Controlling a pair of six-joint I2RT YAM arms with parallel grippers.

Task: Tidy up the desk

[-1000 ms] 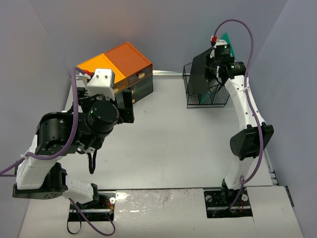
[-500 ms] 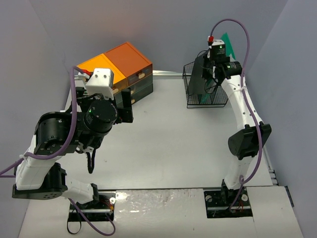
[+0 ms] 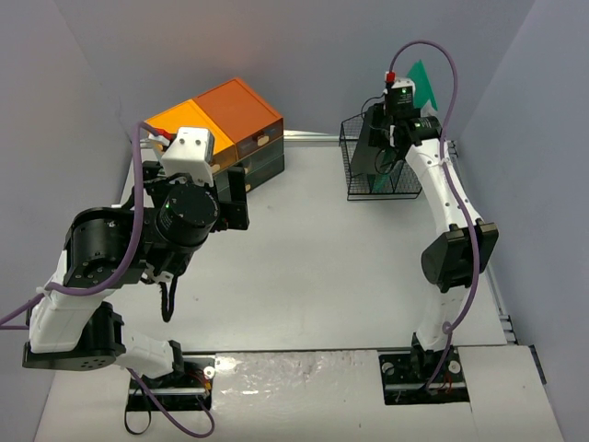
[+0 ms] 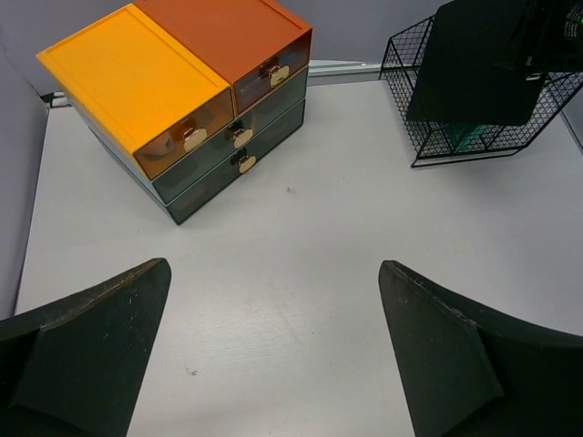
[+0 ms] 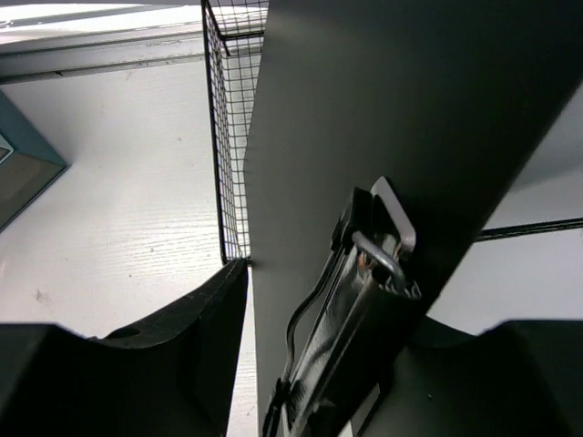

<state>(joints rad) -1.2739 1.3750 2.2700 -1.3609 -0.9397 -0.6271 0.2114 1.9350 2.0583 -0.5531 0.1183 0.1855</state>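
The white desk spans the top view and shows in the left wrist view. My left gripper is open and empty; its fingertips hang above bare desk, in front of the drawer unit. My right gripper is at the back right over the black wire basket. It is letting go of a black clipboard at its metal clip, and the board stands upright in the basket. The lower end of the board is hidden.
A drawer unit with yellow and orange tops stands at the back left, drawers closed. A teal-green item sits in the basket. A metal rail runs along the desk's far edge.
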